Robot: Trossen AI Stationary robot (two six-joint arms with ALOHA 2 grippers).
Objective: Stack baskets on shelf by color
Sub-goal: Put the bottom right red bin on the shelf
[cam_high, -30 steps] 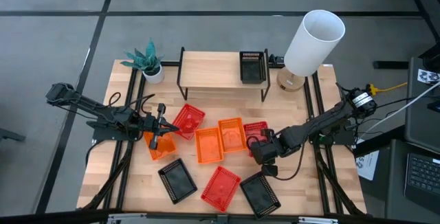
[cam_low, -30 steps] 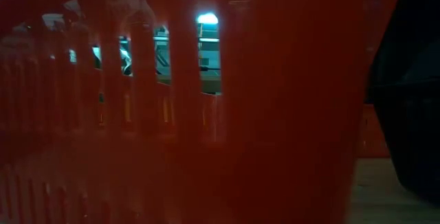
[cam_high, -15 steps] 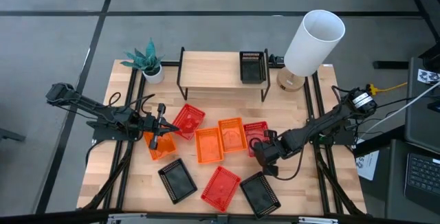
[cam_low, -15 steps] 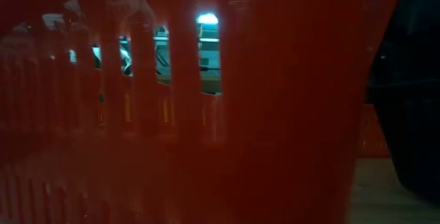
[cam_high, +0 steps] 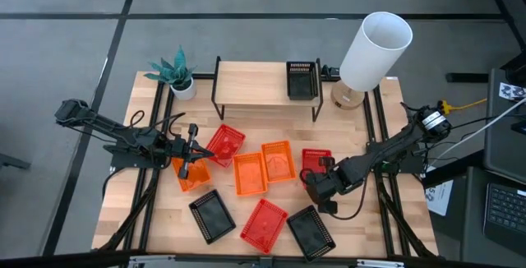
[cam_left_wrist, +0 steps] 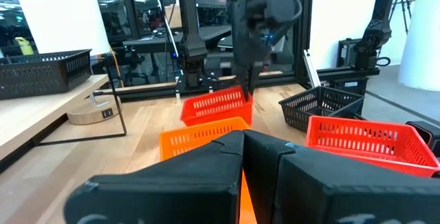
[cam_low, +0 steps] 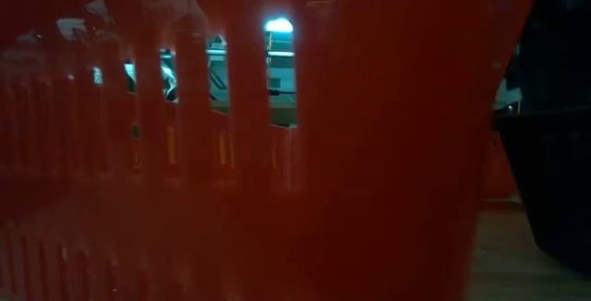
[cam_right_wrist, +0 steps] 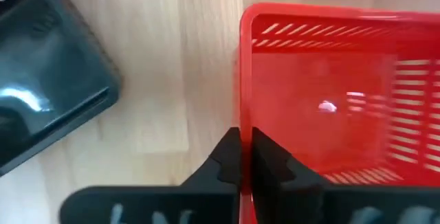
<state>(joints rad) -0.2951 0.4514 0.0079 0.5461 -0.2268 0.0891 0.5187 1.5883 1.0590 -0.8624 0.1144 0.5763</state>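
Observation:
The shelf (cam_high: 255, 83) stands at the table's far side with a black basket (cam_high: 302, 79) on its right end. The other baskets lie loose on the table: orange, red (cam_high: 223, 143), orange (cam_high: 248, 173), orange (cam_high: 278, 159), black (cam_high: 212, 214), red (cam_high: 265, 223), black (cam_high: 311, 231). My right gripper (cam_right_wrist: 240, 138) is shut on a red basket (cam_high: 316, 158) right of centre. My left gripper (cam_left_wrist: 242, 138) is shut, its tips together, over an orange basket (cam_high: 191, 174) at the left. My right gripper pinches the red basket's side wall (cam_right_wrist: 240, 107), the one toward the table's near edge, with one finger inside the basket and one outside. The fingers come from above, pointing down. The basket's open side faces up; whether its floor still rests on the table I cannot tell.
A white lamp (cam_high: 374, 50) stands right of the shelf and a small plant (cam_high: 174, 72) left of it. In the low view a red basket's wall (cam_low: 277, 153) right at the camera fills most of the picture, with a black basket (cam_low: 554, 190) at the right.
My right gripper has shut on the red basket's wall and moved a little toward the table's right and near edges. The red basket has shifted to the right with it, away from the orange basket beside it.

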